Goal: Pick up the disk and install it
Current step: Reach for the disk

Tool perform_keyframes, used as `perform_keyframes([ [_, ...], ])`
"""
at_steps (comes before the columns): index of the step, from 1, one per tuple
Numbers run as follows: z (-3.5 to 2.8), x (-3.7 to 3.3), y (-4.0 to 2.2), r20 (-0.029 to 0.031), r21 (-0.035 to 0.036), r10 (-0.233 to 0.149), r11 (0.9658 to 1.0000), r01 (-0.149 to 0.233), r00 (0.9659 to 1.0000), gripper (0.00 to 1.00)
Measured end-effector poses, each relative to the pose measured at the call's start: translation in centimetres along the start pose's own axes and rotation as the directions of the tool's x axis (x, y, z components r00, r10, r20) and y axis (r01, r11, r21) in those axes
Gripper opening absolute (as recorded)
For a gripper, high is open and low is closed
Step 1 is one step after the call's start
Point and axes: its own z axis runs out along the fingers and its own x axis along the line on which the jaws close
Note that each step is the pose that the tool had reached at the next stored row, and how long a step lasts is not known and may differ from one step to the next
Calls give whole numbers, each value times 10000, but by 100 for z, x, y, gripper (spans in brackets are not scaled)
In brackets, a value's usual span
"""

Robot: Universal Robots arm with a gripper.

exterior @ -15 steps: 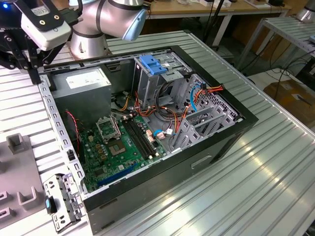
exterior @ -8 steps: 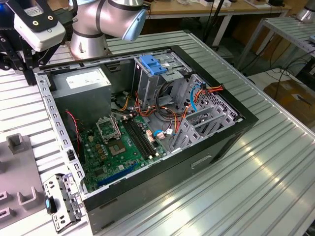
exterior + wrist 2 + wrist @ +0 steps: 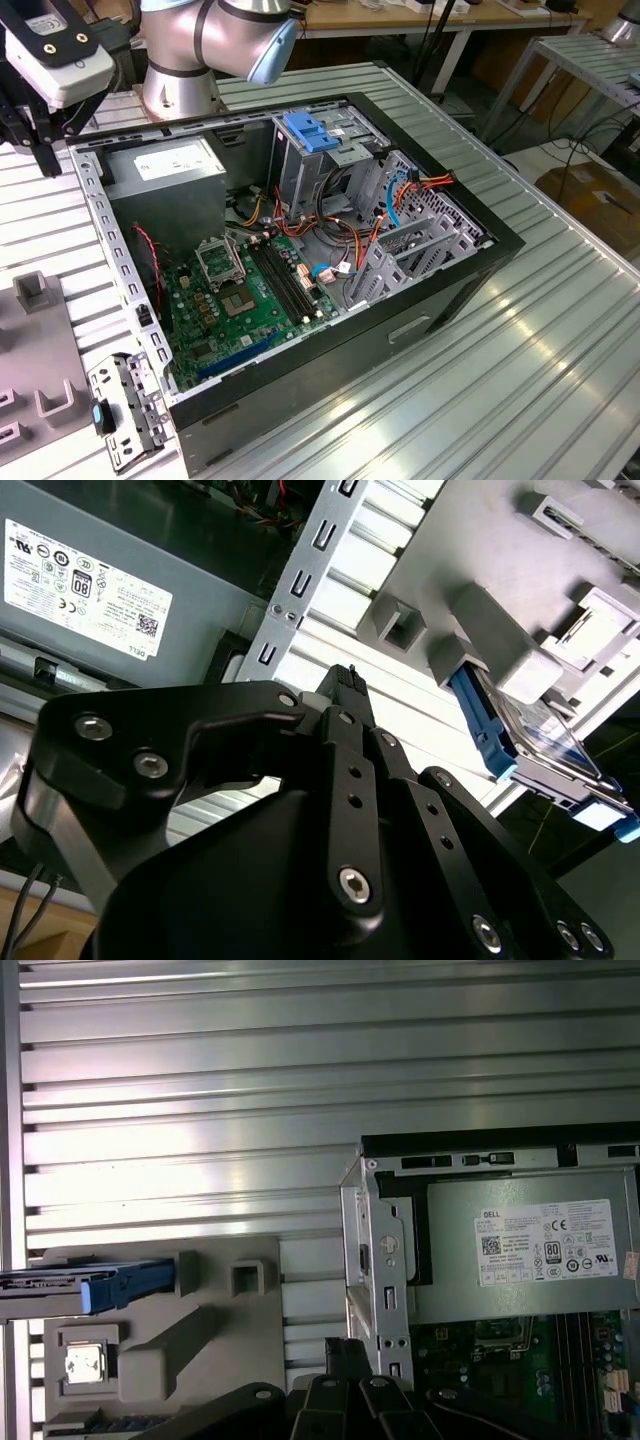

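Observation:
The disk (image 3: 90, 1285) stands on edge in a slot of a grey holder (image 3: 215, 1335), its blue rail toward me; in the second wrist view the disk (image 3: 530, 735) shows its metal face and blue rails. My gripper (image 3: 345, 680) hovers above the table between the holder and the open computer case (image 3: 300, 250). Its black fingers are shut with nothing between them. In the exterior view the gripper (image 3: 40, 150) hangs at the far upper left, beside the case's corner. The gripper's tip (image 3: 345, 1345) is a short way from the disk, not touching it.
Inside the case are a grey power supply (image 3: 170, 165), a green motherboard (image 3: 250, 290) and a metal drive cage with a blue latch (image 3: 315, 135). A loose metal bracket (image 3: 130, 410) lies by the case's near corner. The grey holder (image 3: 40, 350) sits at the exterior view's left.

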Motion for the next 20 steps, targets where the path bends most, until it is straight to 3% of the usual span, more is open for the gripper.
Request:
perform_keyframes([
  [20,0,226,-17,-24,2,1,10000,-1,10000,11],
])
